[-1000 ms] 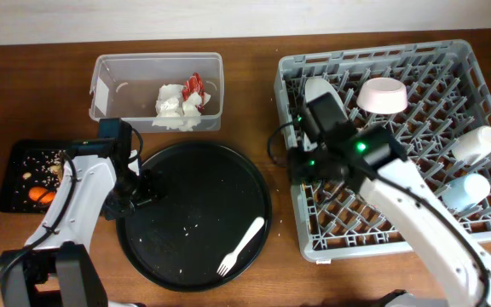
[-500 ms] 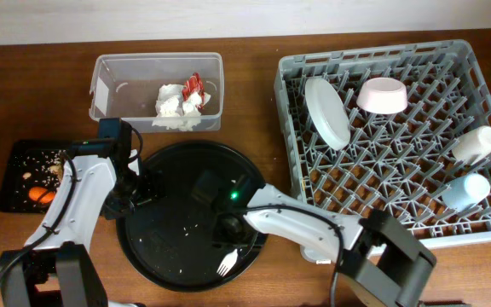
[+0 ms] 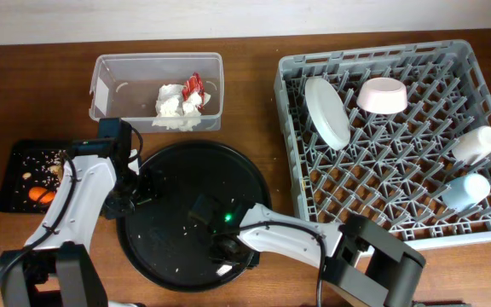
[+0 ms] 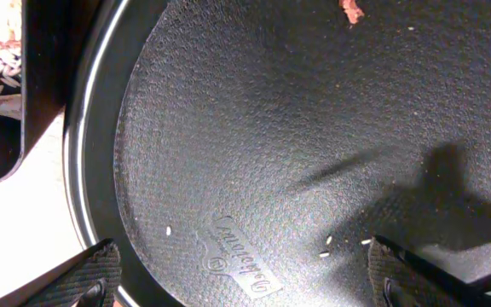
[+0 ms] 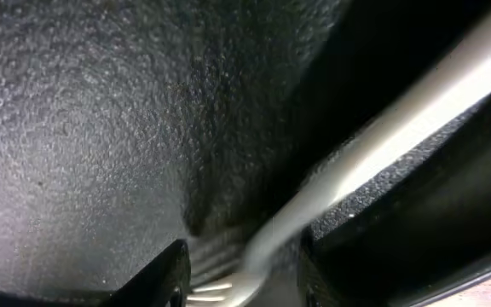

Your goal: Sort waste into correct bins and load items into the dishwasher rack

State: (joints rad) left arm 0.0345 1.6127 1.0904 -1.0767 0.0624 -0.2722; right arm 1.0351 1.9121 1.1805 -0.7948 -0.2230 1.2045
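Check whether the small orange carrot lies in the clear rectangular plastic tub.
No, the small orange carrot lies in the shallow black rectangular tray, apart from the clear rectangular plastic tub.

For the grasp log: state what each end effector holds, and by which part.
Left end effector: nothing. Right end effector straddles the white plastic fork near its tines; grip unconfirmed.

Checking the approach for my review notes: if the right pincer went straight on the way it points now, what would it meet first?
The white fork, which lies straight ahead between the fingers of the right pincer on the round black tray; depth is blurred, so they may be touching.
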